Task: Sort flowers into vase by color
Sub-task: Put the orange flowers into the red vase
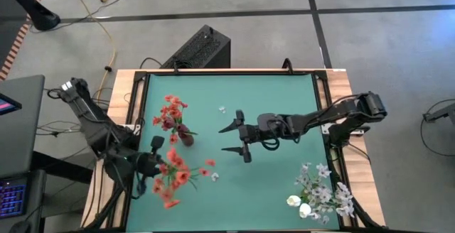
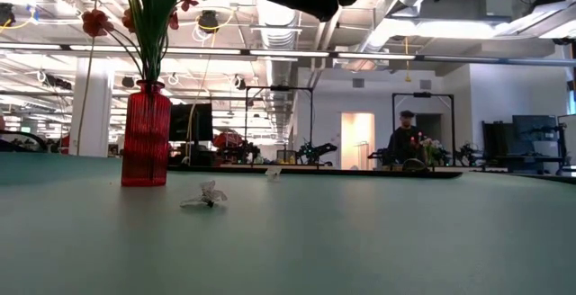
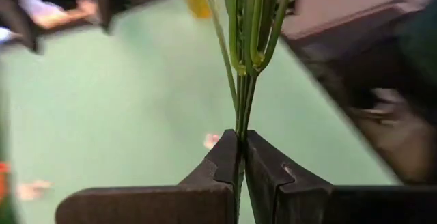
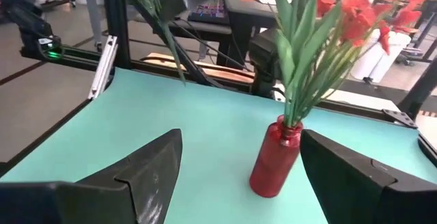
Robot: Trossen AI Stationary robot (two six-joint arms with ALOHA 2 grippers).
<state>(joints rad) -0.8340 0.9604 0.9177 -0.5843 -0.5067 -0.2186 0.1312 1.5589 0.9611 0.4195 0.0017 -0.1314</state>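
A red vase [image 1: 186,138] stands left of the table's middle, and orange-red flowers [image 1: 170,112] rise from it. The same vase [image 4: 276,159] shows ahead of my right gripper [image 1: 238,139], which hangs open at mid-table, pointing toward the vase and apart from it. My left gripper [image 1: 158,163] is at the near left, shut on the green stems of a second orange-red bunch [image 1: 176,177]. White flowers [image 1: 321,194] are at the near right corner. My left gripper pinches several thin green stems [image 3: 240,118] of the orange-red bunch between its two fingertips [image 3: 225,157]. The fingers lie across the stems and come from the table's left side, slanting down. The stems run on past the fingertips; the blossoms spread over the table's near left part.
Small loose petals lie on the green mat [image 1: 222,109] [image 1: 215,177], one of them in front of the vase in the low view [image 2: 207,196]. A black box [image 1: 202,48] stands beyond the far edge. A person [image 2: 405,142] stands far back in the room.
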